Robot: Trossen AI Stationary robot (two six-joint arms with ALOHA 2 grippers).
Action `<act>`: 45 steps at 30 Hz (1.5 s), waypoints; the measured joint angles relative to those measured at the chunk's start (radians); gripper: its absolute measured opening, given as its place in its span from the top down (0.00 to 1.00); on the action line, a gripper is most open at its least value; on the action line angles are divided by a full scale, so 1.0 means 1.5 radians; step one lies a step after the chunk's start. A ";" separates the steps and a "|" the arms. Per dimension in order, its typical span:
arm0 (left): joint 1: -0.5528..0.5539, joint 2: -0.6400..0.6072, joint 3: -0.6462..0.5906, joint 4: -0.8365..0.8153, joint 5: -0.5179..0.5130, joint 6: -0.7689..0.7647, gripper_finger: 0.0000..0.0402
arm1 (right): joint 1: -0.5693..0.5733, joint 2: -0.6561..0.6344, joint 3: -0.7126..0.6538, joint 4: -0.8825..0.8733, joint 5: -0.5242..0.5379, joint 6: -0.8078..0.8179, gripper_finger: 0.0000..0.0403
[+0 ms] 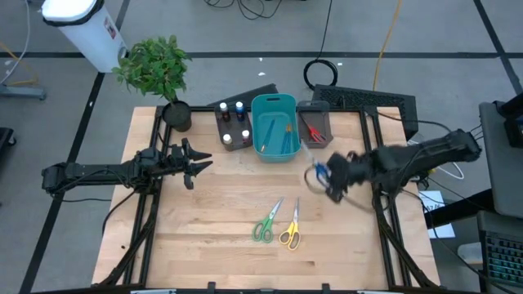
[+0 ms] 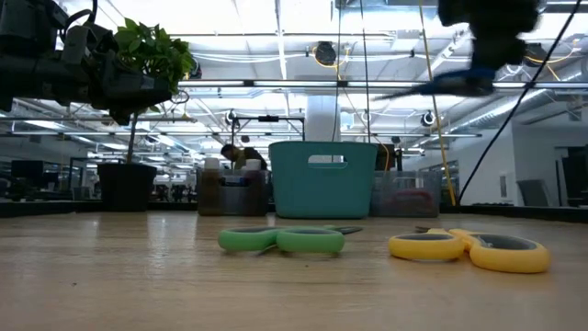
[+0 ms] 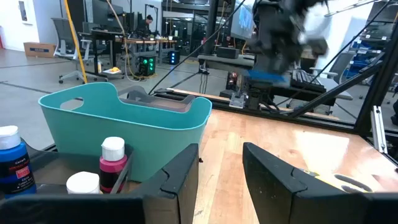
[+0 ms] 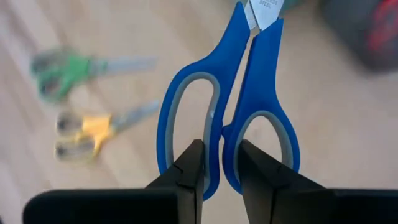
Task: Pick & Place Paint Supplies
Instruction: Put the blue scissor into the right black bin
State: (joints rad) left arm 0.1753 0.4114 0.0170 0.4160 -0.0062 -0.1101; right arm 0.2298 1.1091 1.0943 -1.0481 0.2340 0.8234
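Left gripper (image 1: pixel 193 166) waited left of the teal bin (image 1: pixel 274 126), above the table (image 1: pixel 221 237), fingers narrowly apart and empty. Just left of the teal bin, a dark grey bin (image 1: pixel 233 126) already held small bottles (image 1: pixel 231 122) with white caps; the wrist view showed a blue bottle (image 3: pixel 12 167) and a pink one (image 3: pixel 112 165). The teal bin held what looked like thin brushes (image 1: pixel 282 131). Just right of it, a second grey bin (image 1: pixel 315 122) held red scissors (image 1: pixel 311 131). In front of the teal bin, green scissors (image 1: pixel 266 224) and yellow scissors (image 1: pixel 291 229) lay flat, side by side and unplaced. Right of the teal bin, the right gripper (image 4: pixel 219 165) was clamped on blue scissors (image 4: pixel 227 106), lifted off the table. Blue handles, grey-lined loops, blades closed. Judged roughly over halfway: three scissors left to place.
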 joint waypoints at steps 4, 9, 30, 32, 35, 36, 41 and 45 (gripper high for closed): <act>0.000 0.000 0.000 0.000 0.000 0.000 0.67 | -0.128 -0.011 0.061 -0.046 -0.017 -0.071 0.86; 0.000 0.000 0.000 0.000 0.000 0.000 0.67 | -0.324 -0.001 0.090 -0.046 -0.164 -0.161 0.86; 0.000 0.000 0.000 0.000 0.000 0.000 0.67 | -0.639 0.255 0.090 -0.023 -0.351 -0.416 0.86; 0.000 0.000 0.000 0.000 0.000 0.000 0.67 | -0.644 0.270 0.090 -0.006 -0.351 -0.420 0.85; 0.000 0.000 0.000 0.000 0.000 0.000 0.67 | -0.657 0.285 0.090 0.011 -0.351 -0.431 0.83; 0.000 0.000 0.000 0.000 0.000 0.000 0.67 | -0.661 0.286 0.090 0.018 -0.350 -0.434 0.83; 0.000 0.000 0.000 0.000 0.000 0.000 0.67 | -0.675 0.287 0.090 0.059 -0.349 -0.438 0.85; 0.000 0.000 0.000 0.000 0.000 0.000 0.67 | -0.677 0.287 0.090 0.082 -0.337 -0.438 0.82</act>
State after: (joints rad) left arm 0.1753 0.4114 0.0170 0.4160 -0.0059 -0.1101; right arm -0.7860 1.5389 1.2293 -0.9258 -0.2717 0.1669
